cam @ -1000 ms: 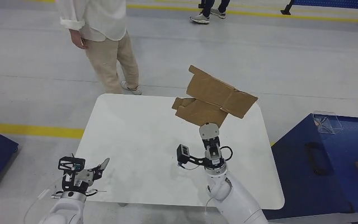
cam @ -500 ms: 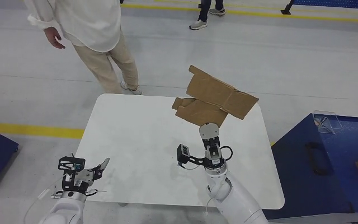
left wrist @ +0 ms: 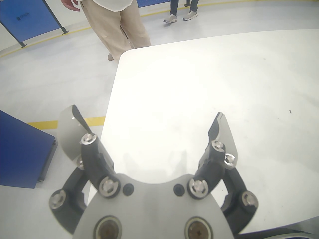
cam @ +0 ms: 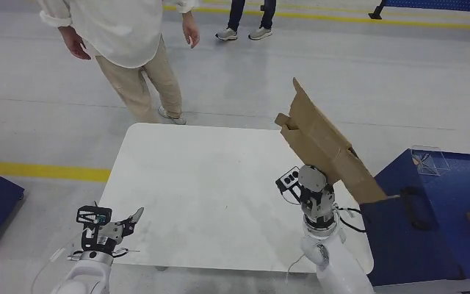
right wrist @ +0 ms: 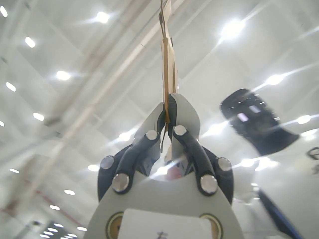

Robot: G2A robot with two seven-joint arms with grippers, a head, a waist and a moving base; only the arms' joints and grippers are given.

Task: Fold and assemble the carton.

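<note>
**Operator:** List the task item first.

**Clerk:** Item 1: carton point(cam: 323, 147). Brown corrugated board, one piece, flattened, not assembled. You will find it off the worktop point(cam: 198, 191), held up in the air along the right edge, raised and tilted. Its upper end lies toward the far right corner. Its lower end reaches out past the right edge, over the blue unit point(cam: 418, 220) that stands beside the worktop there. A short flap sticks out at the upper end.

**Operator:** What holds it?

**Clerk:** Item 2: right claw point(right wrist: 167, 108). You can read it in the right wrist view: both fingers point(right wrist: 185, 115) are pressed together on one edge of the carton, with the board pinched between the pads. The sheet is seen edge-on there, rising straight out of the grip. In the top view the right wrist sits above the worktop near the right edge, just beside the carton's lower half.

**Operator:** And the other one?

**Clerk:** Item 3: left claw point(left wrist: 147, 114). Fingers spread wide apart, nothing between them. You have it at the near left corner of the worktop, pointing in across the white surface, well apart from the carton.
</note>
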